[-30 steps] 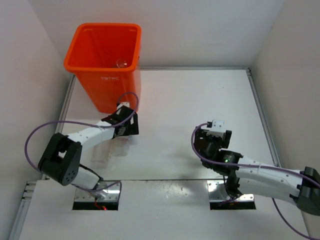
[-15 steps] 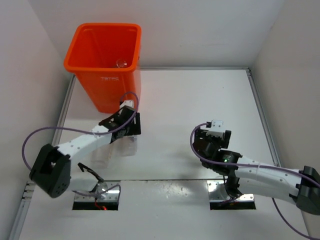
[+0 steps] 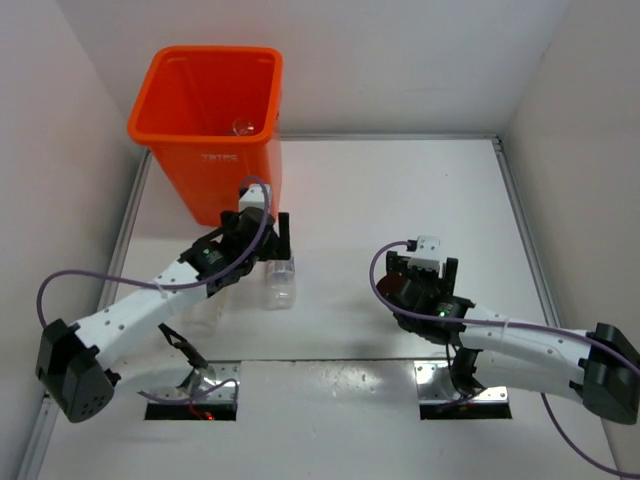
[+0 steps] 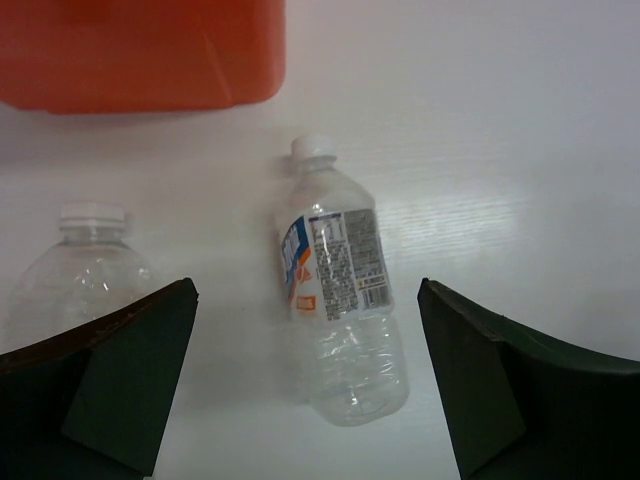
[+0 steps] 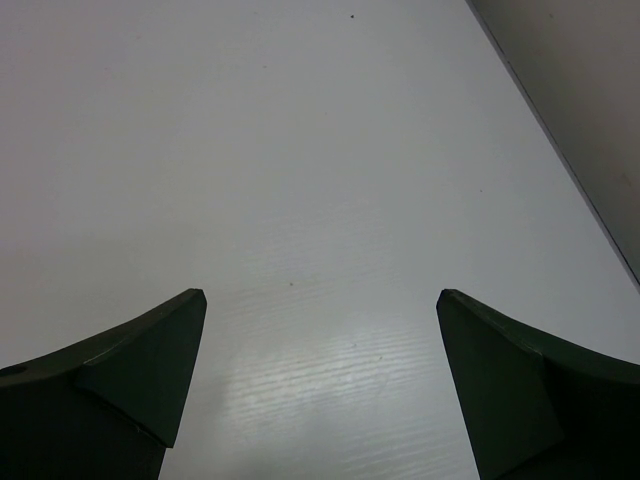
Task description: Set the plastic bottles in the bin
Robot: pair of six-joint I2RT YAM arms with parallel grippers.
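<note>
Since the earlier frame the left arm has been stretched out flatter and the left gripper [image 3: 270,243] carried a little rightward along the front of the tall bright orange plastic bin [image 3: 176,132]; the right arm has barely been shifted. The left gripper's jaws are seen wide apart, nothing clamped. In the left wrist view a clear plastic bottle with a blue-and-white label and white cap [image 4: 340,300] is seen lying on the white table [image 3: 400,190] just in front of the bin, cap pointed toward the bin, framed between the two dark fingers [image 4: 130,370] but not touched. This labelled bottle is well clear of the bin wall. A plain clear plastic bottle with a white cap [image 4: 85,270] is placed to the left of it, also in front of the bin, partly hidden by the left finger. Inside the bin, near its front right corner, a small clear round item [image 3: 242,126] is visible; it cannot be identified for sure. The right gripper [image 5: 321,292] is held far to the right of the bin over bare table, jaws spread, nothing held.
</note>
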